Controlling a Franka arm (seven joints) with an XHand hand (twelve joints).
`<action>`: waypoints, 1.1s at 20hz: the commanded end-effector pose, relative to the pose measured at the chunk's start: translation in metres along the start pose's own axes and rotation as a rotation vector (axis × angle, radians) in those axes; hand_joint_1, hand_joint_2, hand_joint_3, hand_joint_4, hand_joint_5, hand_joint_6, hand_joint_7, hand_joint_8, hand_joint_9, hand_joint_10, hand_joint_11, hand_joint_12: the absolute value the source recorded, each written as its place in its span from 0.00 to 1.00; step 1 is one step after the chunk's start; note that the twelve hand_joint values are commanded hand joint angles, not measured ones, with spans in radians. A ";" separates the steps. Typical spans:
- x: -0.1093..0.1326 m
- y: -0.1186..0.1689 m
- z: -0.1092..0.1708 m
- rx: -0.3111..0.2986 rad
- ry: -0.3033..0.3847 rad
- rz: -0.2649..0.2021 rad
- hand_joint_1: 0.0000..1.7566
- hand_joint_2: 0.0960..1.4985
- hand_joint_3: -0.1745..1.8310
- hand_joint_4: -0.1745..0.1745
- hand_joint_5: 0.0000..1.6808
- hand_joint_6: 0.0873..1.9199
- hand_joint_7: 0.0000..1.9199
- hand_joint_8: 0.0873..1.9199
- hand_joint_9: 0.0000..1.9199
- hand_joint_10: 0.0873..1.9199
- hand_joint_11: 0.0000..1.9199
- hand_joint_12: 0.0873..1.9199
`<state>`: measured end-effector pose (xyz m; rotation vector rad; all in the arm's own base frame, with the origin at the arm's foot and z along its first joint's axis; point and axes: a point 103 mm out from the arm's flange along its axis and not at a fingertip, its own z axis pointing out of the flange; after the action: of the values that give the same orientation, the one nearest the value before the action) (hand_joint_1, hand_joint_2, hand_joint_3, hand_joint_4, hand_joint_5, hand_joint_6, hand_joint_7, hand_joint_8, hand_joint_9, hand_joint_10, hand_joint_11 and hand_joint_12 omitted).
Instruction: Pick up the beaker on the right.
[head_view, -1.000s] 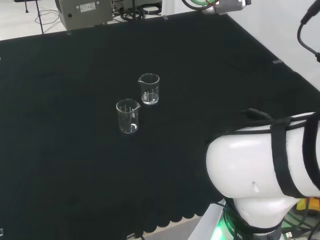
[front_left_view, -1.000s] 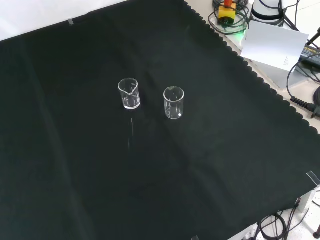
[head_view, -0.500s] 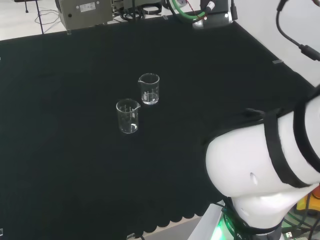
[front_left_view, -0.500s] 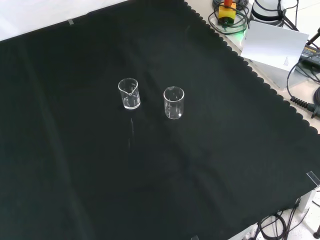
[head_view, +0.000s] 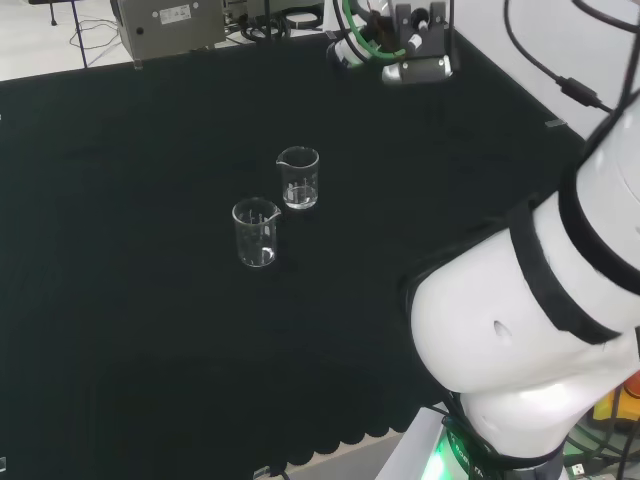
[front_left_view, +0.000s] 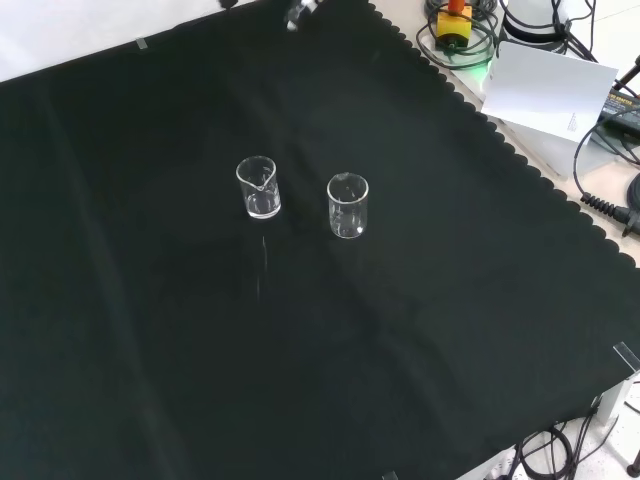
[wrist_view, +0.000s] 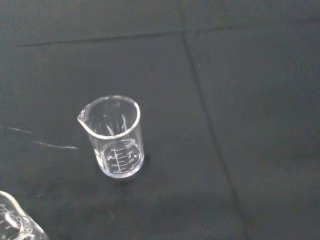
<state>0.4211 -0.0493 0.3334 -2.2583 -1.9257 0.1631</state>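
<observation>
arm swung in, black cloth (front_left_view: 400, 340), two beakers (head_view: 299, 178)

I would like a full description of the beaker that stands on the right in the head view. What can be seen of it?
The beaker is a small clear vessel, glass by its look, with straight walls, a rolled rim and a pouring spout. White graduation marks run up its side in the wrist view. It looks empty and stands upright on the black cloth. In the front view it is the left one. A second beaker stands close by, apart from it. Nothing touches it except the cloth.
</observation>
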 end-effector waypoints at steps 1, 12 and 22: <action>-0.015 0.061 0.039 -0.001 0.111 -0.046 0.37 0.70 0.04 0.40 0.21 0.00 0.07 0.26 0.15 0.34 0.00 0.73; -0.014 0.090 0.086 0.025 0.232 -0.139 0.46 0.64 0.00 0.38 0.28 0.00 0.08 0.29 0.18 0.33 0.01 0.73; -0.027 0.106 0.126 0.105 0.345 -0.179 0.48 0.61 0.00 0.39 0.31 0.00 0.10 0.31 0.19 0.33 0.03 0.73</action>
<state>0.4759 -0.0540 0.2539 -2.0170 -1.9567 0.0248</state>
